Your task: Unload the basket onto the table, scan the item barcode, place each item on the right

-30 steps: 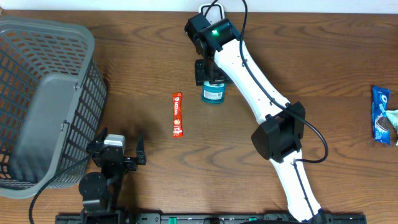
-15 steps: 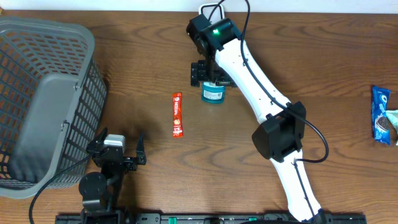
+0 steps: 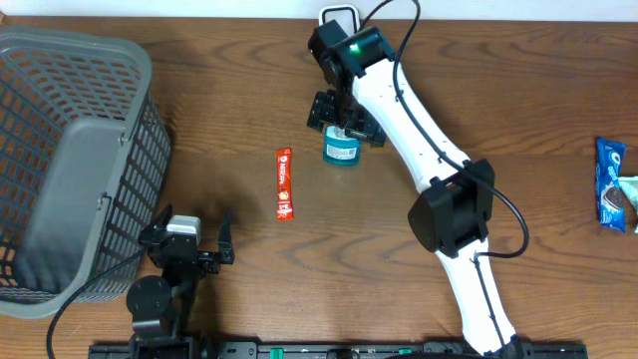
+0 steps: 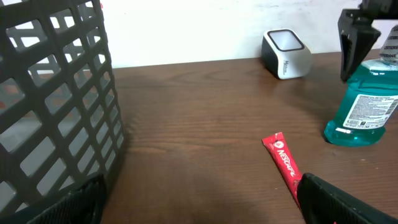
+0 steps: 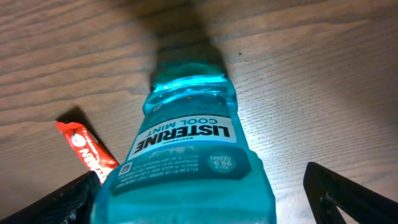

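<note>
**A:** Overhead first: where is the mouthwash bottle [image 3: 341, 150] sitting?

**B:** It is standing on the table [image 3: 518, 90], with the scanner [image 3: 339, 16] lying at its twelve o'clock by the far edge and a red sachet [image 3: 284, 183] lying at its eight o'clock. The right gripper [image 3: 346, 118] is hovering over its top, jaws spread wide and gripping nothing. The left gripper [image 3: 189, 249] is hovering at the near edge beside the basket [image 3: 60, 60], gaping and empty too.

**A:** And the left wrist view?

**B:** It is showing the bottle at three o'clock, upright, long axis running vertically. A pale label is facing this camera, but I cannot tell whether it is carrying a barcode.

**A:** Right wrist?

**B:** The camera is looking down the bottle. The top end is nearest the lens and the base is pointing to twelve o'clock. The Listerine label is facing the lens, with a small square code showing. The jaws are flanking the bottle, with a clear gap on one side.

**A:** So how should the grasp be going?

**B:** I am judging it needs closing squarely below the shoulder and keeping the bottle upright. Then it means turning the coded face toward the scanner, without the jaws covering it.
</note>
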`<move>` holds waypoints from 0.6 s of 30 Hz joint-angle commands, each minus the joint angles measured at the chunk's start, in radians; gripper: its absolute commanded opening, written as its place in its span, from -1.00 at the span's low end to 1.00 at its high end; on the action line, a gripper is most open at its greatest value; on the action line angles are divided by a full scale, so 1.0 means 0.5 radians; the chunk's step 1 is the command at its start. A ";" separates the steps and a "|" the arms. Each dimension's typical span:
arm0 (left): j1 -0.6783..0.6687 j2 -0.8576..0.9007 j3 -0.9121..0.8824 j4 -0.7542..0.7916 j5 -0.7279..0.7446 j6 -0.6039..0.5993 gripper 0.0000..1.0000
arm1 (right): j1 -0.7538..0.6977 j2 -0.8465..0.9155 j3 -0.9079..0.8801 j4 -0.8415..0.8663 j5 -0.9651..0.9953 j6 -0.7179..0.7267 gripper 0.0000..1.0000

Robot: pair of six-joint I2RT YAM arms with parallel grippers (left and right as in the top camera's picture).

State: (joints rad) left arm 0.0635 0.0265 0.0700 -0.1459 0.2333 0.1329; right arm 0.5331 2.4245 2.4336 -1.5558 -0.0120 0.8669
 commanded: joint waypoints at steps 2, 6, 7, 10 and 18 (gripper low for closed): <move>-0.008 -0.004 -0.031 -0.051 0.010 0.024 0.96 | -0.012 -0.061 -0.089 0.027 -0.011 0.045 0.99; -0.008 -0.004 -0.031 -0.051 0.010 0.024 0.95 | -0.012 -0.061 -0.130 0.041 -0.009 0.045 0.82; -0.008 -0.004 -0.031 -0.051 0.010 0.024 0.96 | -0.013 -0.061 -0.130 0.043 -0.008 0.044 0.74; -0.008 -0.004 -0.031 -0.051 0.010 0.024 0.96 | -0.016 -0.061 -0.130 0.046 0.020 0.044 0.52; -0.008 -0.004 -0.031 -0.051 0.010 0.024 0.96 | -0.017 -0.061 -0.132 0.045 0.027 0.024 0.24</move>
State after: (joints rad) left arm 0.0635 0.0265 0.0700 -0.1459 0.2333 0.1329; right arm 0.5304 2.4107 2.3848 -1.5311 -0.0216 0.8837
